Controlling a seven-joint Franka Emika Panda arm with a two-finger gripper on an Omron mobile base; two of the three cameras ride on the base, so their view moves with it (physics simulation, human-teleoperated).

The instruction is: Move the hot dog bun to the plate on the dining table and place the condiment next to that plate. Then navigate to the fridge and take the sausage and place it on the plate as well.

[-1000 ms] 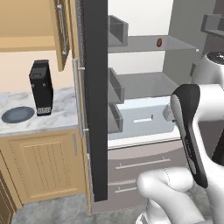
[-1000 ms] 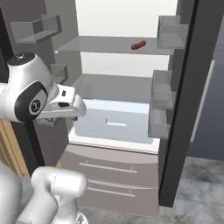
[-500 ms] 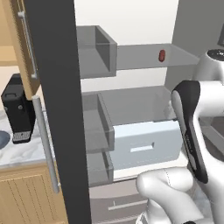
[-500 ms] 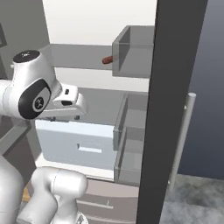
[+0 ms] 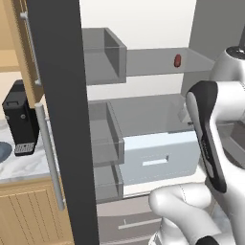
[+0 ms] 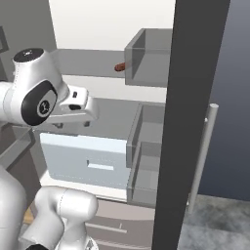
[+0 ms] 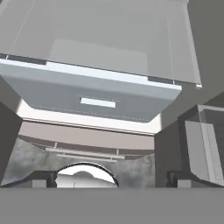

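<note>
The tool (image 7: pixel 107 177) has its fingers wide apart and grips nothing, facing the pale drawer (image 7: pixel 96 98) inside the open fridge (image 5: pixel 143 115). The sausage (image 5: pixel 177 60) lies on the upper shelf (image 5: pixel 158 62), well above the tool.

Base: driven closer to the fridge (image 5: pixel 143 158).
Sausage (image 5: pixel 177 60): now seen at 1 o'clock, larger.
</note>
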